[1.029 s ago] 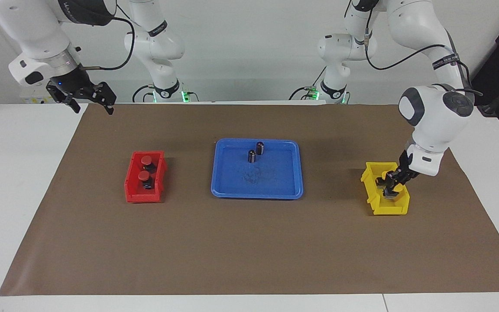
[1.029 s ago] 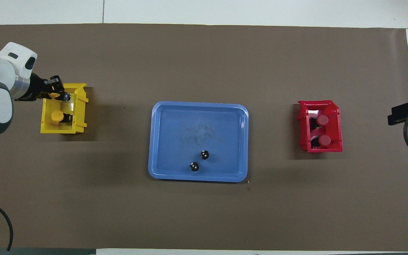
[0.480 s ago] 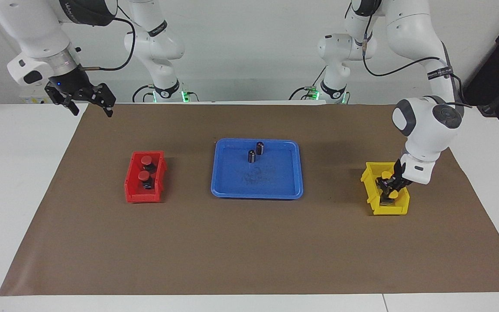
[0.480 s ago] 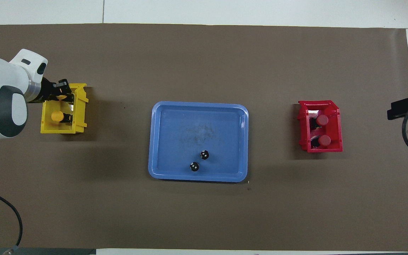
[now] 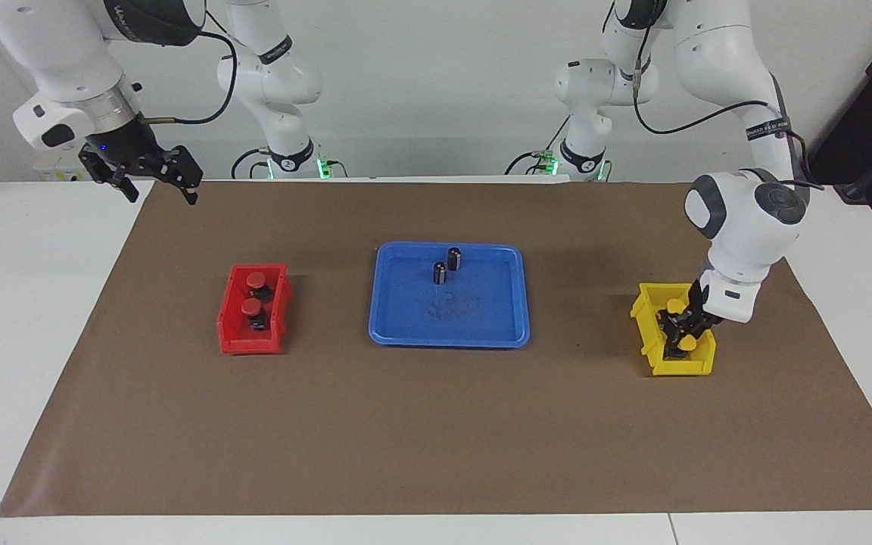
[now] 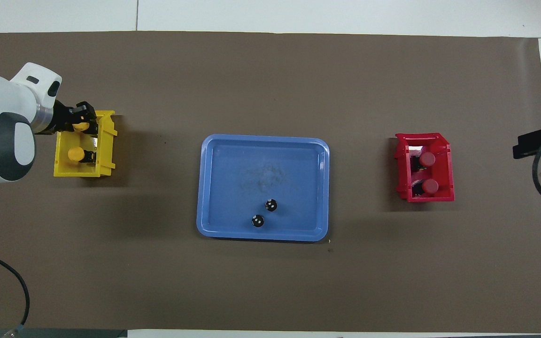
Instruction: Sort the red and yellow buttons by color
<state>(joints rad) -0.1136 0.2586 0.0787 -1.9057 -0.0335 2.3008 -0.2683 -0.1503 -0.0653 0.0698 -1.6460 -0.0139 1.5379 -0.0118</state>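
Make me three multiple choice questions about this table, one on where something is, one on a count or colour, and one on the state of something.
1. Where is the left pincer?
A. over the blue tray
B. in the yellow bin
C. over the red bin

2. How many red buttons lie in the red bin?
A. one
B. two
C. four

3. What stands on the blue tray?
A. two dark cylinders, upright
B. two yellow buttons
C. nothing

Answers:
1 B: the left pincer reaches down into the yellow bin, at a yellow button.
2 B: two red buttons show in the red bin.
3 A: two dark cylinders stand on the blue tray.
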